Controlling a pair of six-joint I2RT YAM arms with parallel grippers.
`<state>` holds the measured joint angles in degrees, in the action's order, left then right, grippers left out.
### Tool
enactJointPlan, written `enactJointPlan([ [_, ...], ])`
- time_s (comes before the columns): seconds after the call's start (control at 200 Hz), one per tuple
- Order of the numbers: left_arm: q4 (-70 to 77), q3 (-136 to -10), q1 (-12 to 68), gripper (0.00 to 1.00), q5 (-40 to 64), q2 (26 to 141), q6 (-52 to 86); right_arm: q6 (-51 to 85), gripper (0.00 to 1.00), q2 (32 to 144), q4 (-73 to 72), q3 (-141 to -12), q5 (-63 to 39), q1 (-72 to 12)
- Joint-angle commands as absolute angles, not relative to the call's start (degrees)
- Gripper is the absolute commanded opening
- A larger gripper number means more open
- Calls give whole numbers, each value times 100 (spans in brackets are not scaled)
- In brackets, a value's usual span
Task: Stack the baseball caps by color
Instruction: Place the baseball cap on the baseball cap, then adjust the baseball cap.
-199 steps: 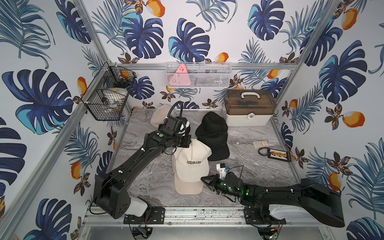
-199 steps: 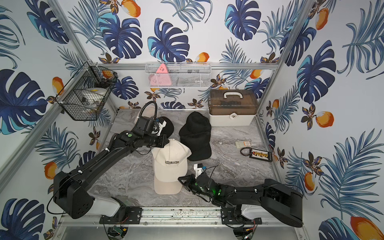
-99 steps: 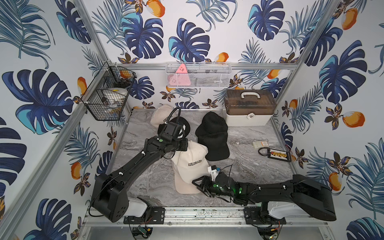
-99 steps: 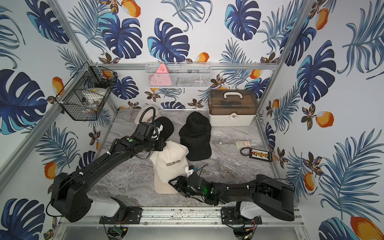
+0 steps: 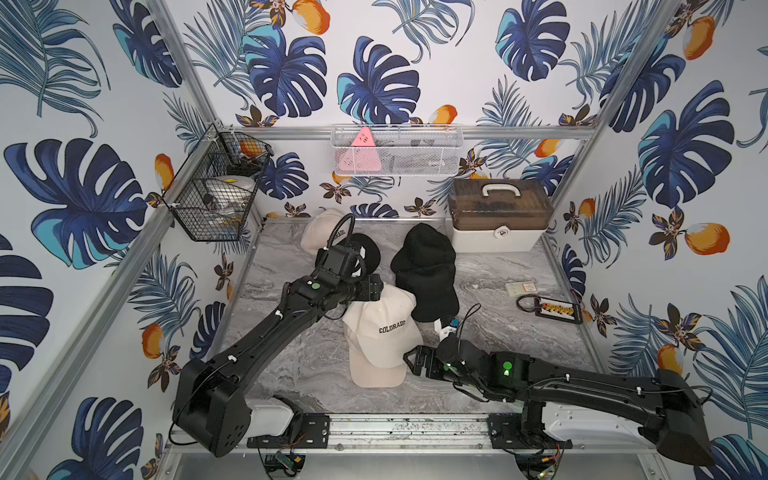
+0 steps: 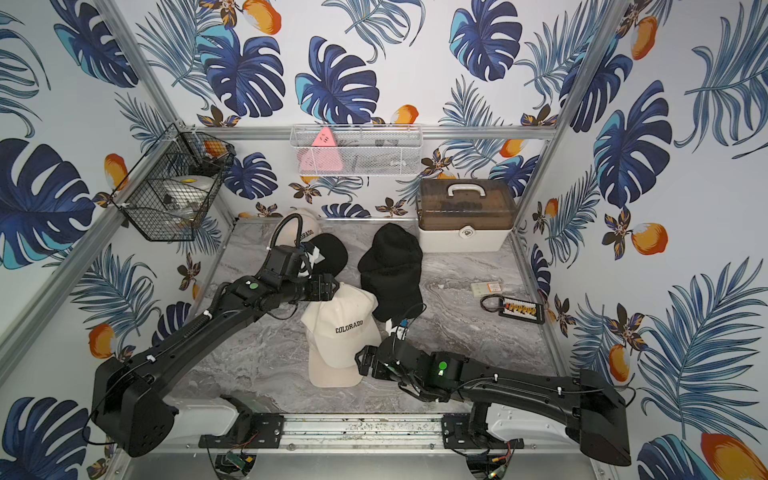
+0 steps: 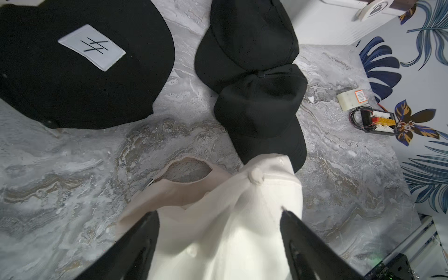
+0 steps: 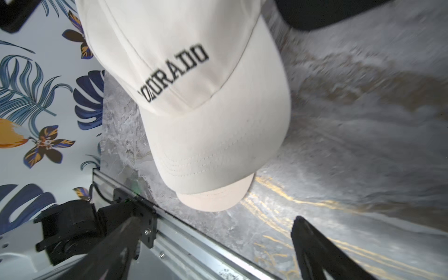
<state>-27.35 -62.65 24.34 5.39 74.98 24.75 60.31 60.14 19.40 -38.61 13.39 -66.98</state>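
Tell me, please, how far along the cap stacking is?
Done: two cream caps lie stacked in front; two black caps overlap behind. In hand: nothing, the left pincer and right pincer both open. Left: the third cream cap and the tagged black cap at the back.

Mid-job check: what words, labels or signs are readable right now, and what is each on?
"COLORADO": black lettering on the near cream cap, clear in both top views.
"#"-like sign: white patch on the black cap, left wrist view.
Rear cream cap: lettering partly hidden, too small to read.
Orange label on the small white pack: too small to read.
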Motion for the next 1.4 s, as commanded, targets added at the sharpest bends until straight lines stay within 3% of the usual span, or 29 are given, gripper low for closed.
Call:
enactJointPlan([
  [0.0, -2923, -6259, 2429, 85, 324, 7205, 2695, 4689, 100, 6009, 2932, -4309, 1654, -6095],
  [0.23, -3320, -5937, 2630, 79, 435, 6513, 3778, 2925, 100, 7021, 2534, -5552, -894, -3615],
  [0.4, -3023, -5492, 2943, 79, 634, 6202, 4506, 2523, 100, 8204, 2365, -6618, -2302, -3006],
  [0.545, -2687, -5120, 2991, 79, 615, 6301, 4689, 2625, 93, 8911, 1624, -6918, -3813, -2918],
  [1.031, -2292, -4998, 2988, 77, 425, 6965, 4550, 2329, 83, 9412, 1244, -6549, -4011, -3023],
  [1.141, -2047, -4825, 2989, 69, 568, 6963, 4646, 2368, 74, 9482, 1203, -6549, -4106, -3057],
  [1.396, -2130, -4837, 2989, 30, 371, 6837, 4581, 2594, 38, 9484, 1002, -6249, -4009, -3129],
])
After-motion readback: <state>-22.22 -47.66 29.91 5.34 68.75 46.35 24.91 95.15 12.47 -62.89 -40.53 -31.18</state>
